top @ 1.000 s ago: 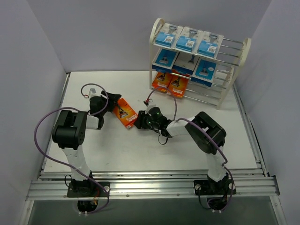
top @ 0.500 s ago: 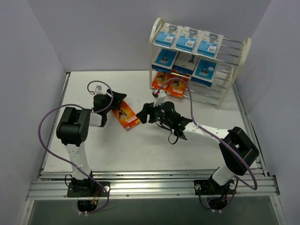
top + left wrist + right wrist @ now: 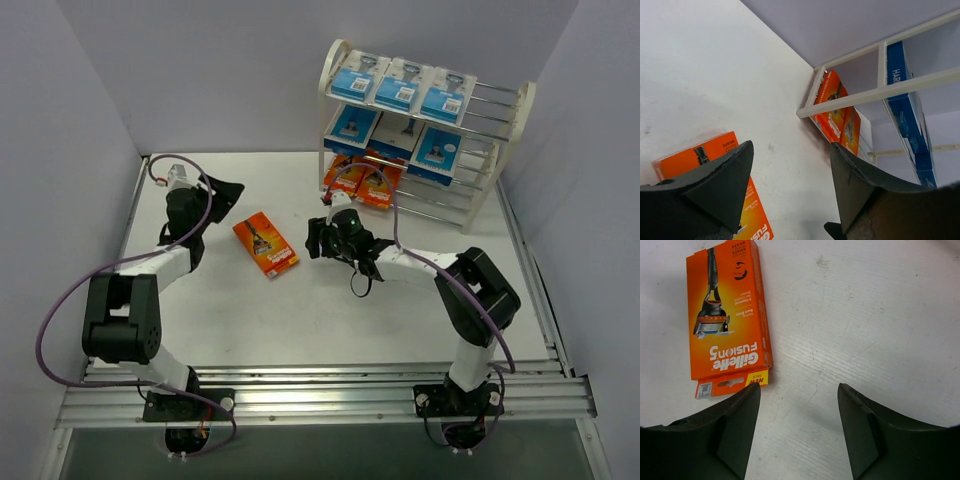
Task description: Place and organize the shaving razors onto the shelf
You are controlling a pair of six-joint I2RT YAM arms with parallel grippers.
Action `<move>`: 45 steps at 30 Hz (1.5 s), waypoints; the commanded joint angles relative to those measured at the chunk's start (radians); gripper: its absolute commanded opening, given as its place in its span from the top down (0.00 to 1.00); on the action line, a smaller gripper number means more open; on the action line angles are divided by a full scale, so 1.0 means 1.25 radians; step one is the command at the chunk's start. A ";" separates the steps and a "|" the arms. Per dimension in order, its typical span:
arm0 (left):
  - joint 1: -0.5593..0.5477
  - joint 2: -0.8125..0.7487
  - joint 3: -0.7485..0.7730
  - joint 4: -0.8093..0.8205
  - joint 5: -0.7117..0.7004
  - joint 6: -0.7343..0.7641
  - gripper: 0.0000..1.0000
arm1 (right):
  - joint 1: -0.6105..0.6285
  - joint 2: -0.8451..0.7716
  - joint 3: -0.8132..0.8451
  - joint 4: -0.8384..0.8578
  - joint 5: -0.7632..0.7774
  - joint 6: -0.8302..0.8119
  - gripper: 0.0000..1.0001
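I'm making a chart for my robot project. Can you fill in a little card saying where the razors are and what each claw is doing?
Loose razor: one orange box, flat on the table
Shelf top tier: three blue packs
Middle tier: three more packs
Bottom tier: two orange boxes
Left gripper: open, empty
Right gripper: open, empty

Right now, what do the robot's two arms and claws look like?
The left arm and the right arm are both made of white tubes joined by chunky black joints. A thin purple cable loops loosely along each arm. The left claw and the right claw each have two dark, matte, wedge-shaped fingers with pointed tips.
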 commanded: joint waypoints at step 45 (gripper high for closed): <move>-0.099 0.280 0.155 0.019 -0.009 0.111 0.29 | 0.116 0.204 0.141 0.022 0.063 -0.063 0.41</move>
